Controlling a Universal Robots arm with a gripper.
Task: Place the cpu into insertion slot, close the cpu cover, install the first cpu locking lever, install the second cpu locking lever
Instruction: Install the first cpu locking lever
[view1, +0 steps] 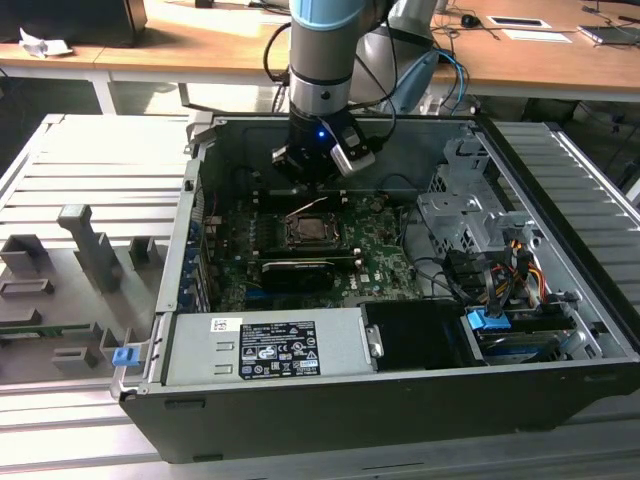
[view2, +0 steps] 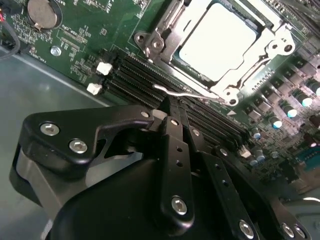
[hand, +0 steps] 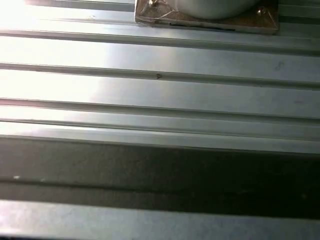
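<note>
The arm hangs upright over the motherboard, gripper closed, tips seemingly touching a locking lever.

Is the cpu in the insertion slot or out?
In: the cpu lies flat, framed by the cpu cover, in the second wrist view.

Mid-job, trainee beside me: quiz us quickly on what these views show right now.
1. True or false: the cpu is held in the gripper.
2. In the second wrist view, what lies nearest the gripper? A) coin cell B) wire locking lever C) white connector
3. Fill in: the cpu cover lies ___ around the chip.
Key: 1 false; 2 B; 3 closed.
</note>
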